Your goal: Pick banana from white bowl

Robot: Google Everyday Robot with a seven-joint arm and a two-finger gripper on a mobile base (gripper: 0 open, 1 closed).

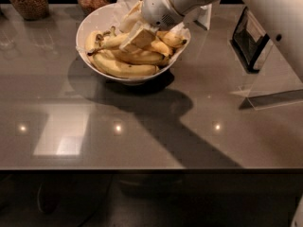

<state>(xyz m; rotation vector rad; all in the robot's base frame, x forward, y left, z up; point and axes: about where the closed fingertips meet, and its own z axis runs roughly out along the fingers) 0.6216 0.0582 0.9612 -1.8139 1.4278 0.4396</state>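
The paper-lined white bowl [82, 32] sits just left of centre on the table [142, 136]. The slender yellow banana [111, 41] lies on top inside it, dark stem pointing left, the gripper [134, 39] at its right end.

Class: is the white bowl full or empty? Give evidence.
Full: yellow bananas heap inside the white bowl up to its rim; the tool is down among them.
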